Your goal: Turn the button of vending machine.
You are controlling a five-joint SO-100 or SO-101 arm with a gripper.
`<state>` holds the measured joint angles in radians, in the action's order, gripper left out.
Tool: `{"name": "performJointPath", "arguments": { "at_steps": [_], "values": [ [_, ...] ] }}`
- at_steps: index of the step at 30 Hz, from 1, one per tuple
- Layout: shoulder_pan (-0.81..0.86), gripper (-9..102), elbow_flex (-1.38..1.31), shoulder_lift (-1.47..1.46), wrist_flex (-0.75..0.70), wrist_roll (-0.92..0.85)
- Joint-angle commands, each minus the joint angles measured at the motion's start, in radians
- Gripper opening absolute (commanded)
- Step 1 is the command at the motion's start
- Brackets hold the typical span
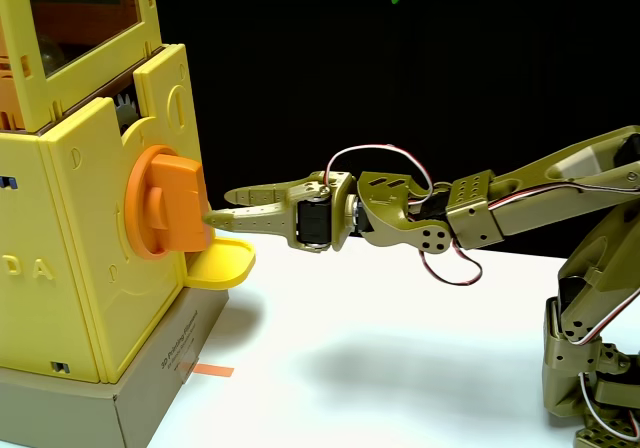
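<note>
The vending machine (85,268) is a pale-yellow box filling the left of the fixed view, with orange-tinted window panels on top. Its button (165,203), a large orange disc crossed by a thick flat bar standing nearly upright, sits on the face turned toward the arm. My olive-green gripper (217,208) reaches in level from the right. Its jaws are slightly open, with nothing between them. The lower fingertip (210,218) touches or nearly touches the outer face of the bar. The upper fingertip (230,196) stays a little short of it.
A small yellow rounded tray (222,264) juts out just below the button and under the gripper. The machine stands on a grey cardboard base (150,393), with a strip of orange tape (210,371) beside it. The arm's base (595,368) is at the right on the white table (380,368).
</note>
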<state>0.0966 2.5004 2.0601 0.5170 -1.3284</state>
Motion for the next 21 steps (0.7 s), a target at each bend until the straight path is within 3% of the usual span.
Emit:
{"name": "performJointPath", "arguments": {
  "at_steps": [1, 21],
  "values": [
    [-0.012, 31, -0.069, -0.032, 0.046, -0.002],
    [0.048, 29, -0.186, -0.198, 0.067, -0.002]
  ]
}}
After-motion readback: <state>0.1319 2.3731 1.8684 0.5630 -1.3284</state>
